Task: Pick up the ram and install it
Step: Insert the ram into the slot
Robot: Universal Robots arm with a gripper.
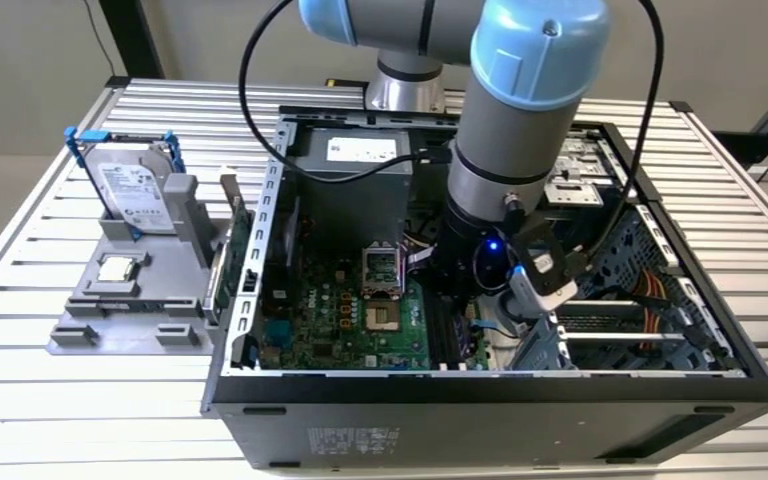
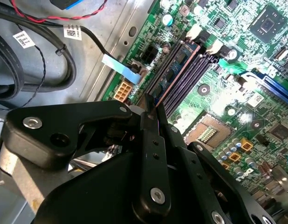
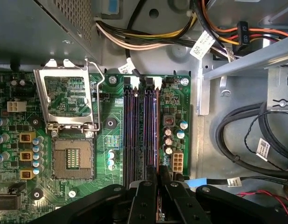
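First wrist view is showing the ram (image 3: 156, 140) standing on edge in the slot nearest the white connector (image 3: 177, 162), its long axis running straight away from the gripper (image 3: 158, 189) — fingers (image 3: 147, 198) nearly closed, pinching its middle over the motherboard (image 3: 111, 154).

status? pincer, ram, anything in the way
Pincer shut on the ram, down inside the case. Ram stands edge-on in a memory slot on the motherboard. Nothing blocking the slot; cables lie off to the side.
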